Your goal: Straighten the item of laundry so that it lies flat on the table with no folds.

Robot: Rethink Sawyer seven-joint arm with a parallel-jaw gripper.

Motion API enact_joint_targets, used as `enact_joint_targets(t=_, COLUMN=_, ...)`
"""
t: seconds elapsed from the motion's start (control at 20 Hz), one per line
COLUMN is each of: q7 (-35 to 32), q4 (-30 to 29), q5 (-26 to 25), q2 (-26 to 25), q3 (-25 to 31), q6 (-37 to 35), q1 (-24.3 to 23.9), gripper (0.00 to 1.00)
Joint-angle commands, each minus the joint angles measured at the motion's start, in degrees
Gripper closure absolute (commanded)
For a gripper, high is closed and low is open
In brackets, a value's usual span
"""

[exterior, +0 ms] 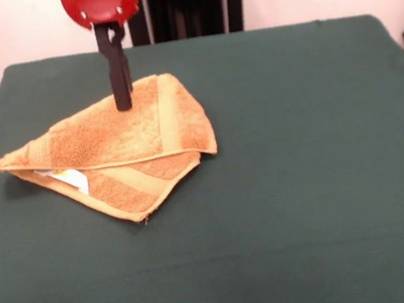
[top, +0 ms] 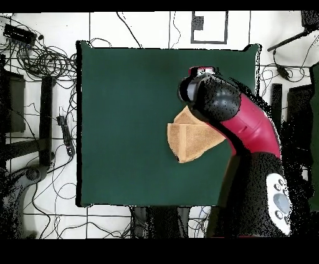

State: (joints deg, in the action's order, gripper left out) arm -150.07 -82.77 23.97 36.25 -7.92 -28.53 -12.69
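The golden-orange towel point(exterior: 122, 144) lies folded into a rough triangle on the left half of the green table point(exterior: 304, 182). An upper layer is folded over a lower one, a border band runs along its right edge, and a white tag point(exterior: 70, 179) peeks out at the front left. My gripper point(exterior: 124, 104) comes down at a slight tilt from the red wrist. Its black fingers are together, with the tips pinched into the towel's far edge. In the overhead view the towel point(top: 189, 140) shows partly under my arm point(top: 243, 124), which hides the gripper.
The table point(top: 124, 124) is far bigger than the towel, with green cloth open to the right and front in the front view. Cables and stands point(top: 43, 93) lie on the floor around the table.
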Motion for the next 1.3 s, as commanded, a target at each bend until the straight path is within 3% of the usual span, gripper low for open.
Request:
enact_joint_targets(t=0.05, q7=-17.0, q4=3.2, q5=4.9, q2=-7.7, q3=0.0, q6=-3.3, q1=3.6, gripper=0.00)
enact_joint_targets(t=0.3, q7=-26.4, q4=5.3, q5=8.0, q2=-10.6, q3=-7.3, q6=-5.5, q1=9.5, gripper=0.00)
enact_joint_targets(t=0.85, q7=-30.4, q4=1.0, q5=11.6, q2=-10.3, q3=-11.7, q6=-6.2, q1=13.8, gripper=0.00)
enact_joint_targets(t=1.3, q7=-20.6, q4=-8.1, q5=11.6, q2=-7.0, q3=-3.9, q6=2.4, q1=9.1, gripper=0.00)
